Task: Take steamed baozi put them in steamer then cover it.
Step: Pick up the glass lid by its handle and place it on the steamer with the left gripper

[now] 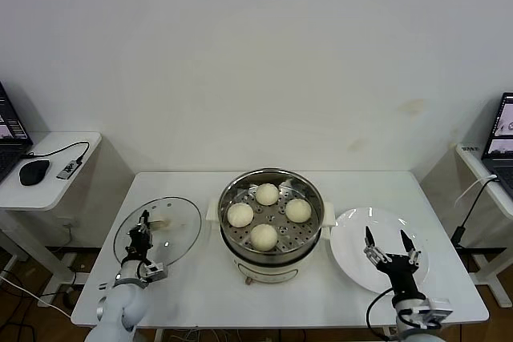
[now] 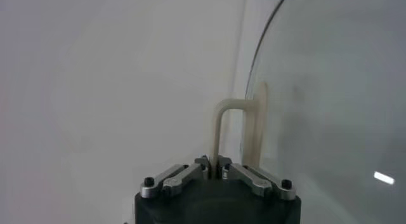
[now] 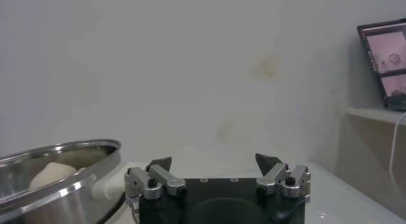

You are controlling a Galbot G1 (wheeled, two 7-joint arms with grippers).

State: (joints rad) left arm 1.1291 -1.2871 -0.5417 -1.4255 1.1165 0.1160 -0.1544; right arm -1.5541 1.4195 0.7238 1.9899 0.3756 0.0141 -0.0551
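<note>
I found the glass lid [image 1: 158,230] faint against the table, four cream baozi [image 1: 267,194] in the steel steamer [image 1: 272,218], left gripper [image 1: 144,222] pinching the lid handle [image 2: 229,133], right gripper [image 1: 385,242] spread over the plate [image 1: 349,258].

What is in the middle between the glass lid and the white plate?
The steamer stands between the glass lid and the white plate, with four baozi on its tray. The head view shows it.

White plate [image 1: 357,266] on the table [image 1: 200,294]; computer mouse [image 1: 34,171] on side desk [image 1: 56,190]
</note>
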